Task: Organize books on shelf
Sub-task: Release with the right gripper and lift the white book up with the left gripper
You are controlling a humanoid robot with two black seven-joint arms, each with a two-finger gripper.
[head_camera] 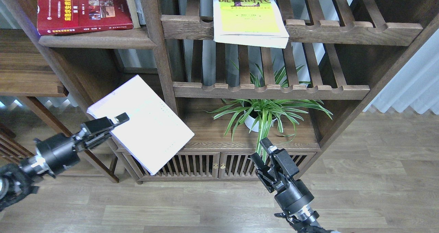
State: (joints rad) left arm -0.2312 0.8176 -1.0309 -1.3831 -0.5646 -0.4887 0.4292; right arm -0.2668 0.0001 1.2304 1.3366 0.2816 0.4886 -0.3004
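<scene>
My left gripper (115, 121) is shut on the near-left edge of the white-lavender book (144, 123) and holds it tilted in the air, in front of the left compartment. My right gripper (262, 150) is open and empty, low in front of the cabinet. The dark red book (82, 10) lies on the solid dark-brown shelf (99, 41) at the upper left. The yellow-green book (248, 15) lies on the upper slatted rack (343, 30), overhanging its front rail.
A potted spider plant (264, 114) stands on the lower board under the second slatted rack (271, 90). A vertical post (161, 54) divides the compartments. A slatted cabinet door (202, 166) is below. Wooden floor (377, 174) lies to the right.
</scene>
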